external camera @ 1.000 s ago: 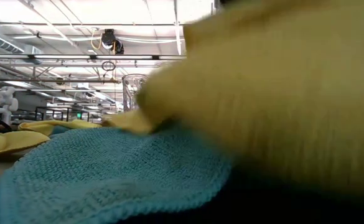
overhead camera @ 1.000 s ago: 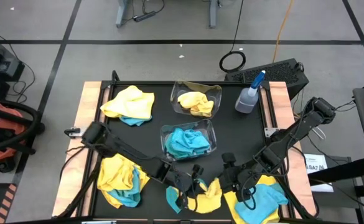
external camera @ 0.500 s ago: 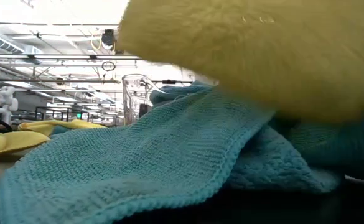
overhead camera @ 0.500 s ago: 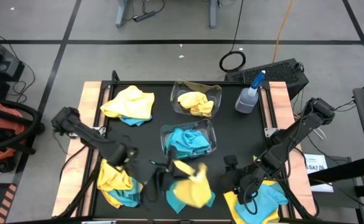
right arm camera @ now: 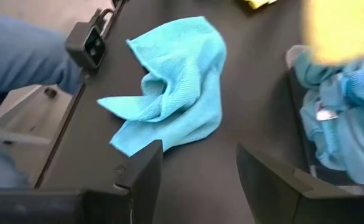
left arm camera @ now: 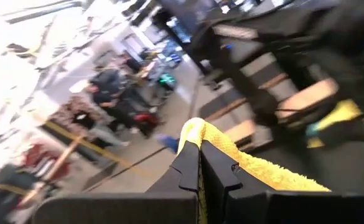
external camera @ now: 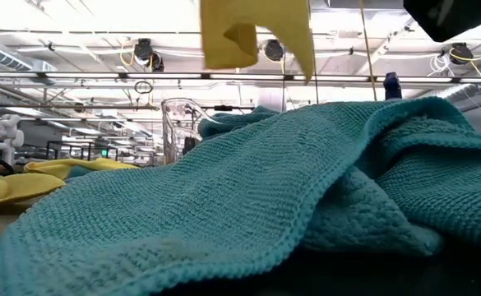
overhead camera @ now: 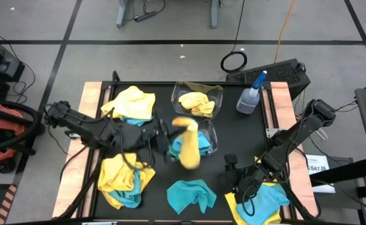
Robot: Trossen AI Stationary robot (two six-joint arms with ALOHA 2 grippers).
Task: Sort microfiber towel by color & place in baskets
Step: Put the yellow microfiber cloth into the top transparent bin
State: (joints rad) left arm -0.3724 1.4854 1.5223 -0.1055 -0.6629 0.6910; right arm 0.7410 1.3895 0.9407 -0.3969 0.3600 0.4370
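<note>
Transfer is the step in hand: our left tool [overhead camera: 164,139] is clamped on a yellow towel [overhead camera: 188,139] and carries it in the air, over the near tub [overhead camera: 211,132] that holds blue cloths. The left wrist view shows its fingers [left arm camera: 191,168] pinched together with yellow pile squeezed between them. In the low view the same towel hangs high above the bench [overhead camera: 233,140], clear of everything below it.

We judge the next move to be a short carry on to the far tub [overhead camera: 217,94], which already holds yellow towels and sits just behind the near one. The towel must pass the near tub fully before we let go, or a trailing corner may drop among the blue.

Our right tool [overhead camera: 239,181] waits low at the bench's near right, beside a yellow and blue heap [overhead camera: 264,203]. Its fingers [right arm camera: 138,177] stand wide apart and hold nothing, facing a loose blue towel [overhead camera: 192,194] lying alone on the bench. That one looks ready for the near tub.

Two more mixed heaps lie on the left, one at the far corner [overhead camera: 131,103] and one at the near corner [overhead camera: 123,178]. A spray bottle [overhead camera: 250,97] stands beside the far tub.
</note>
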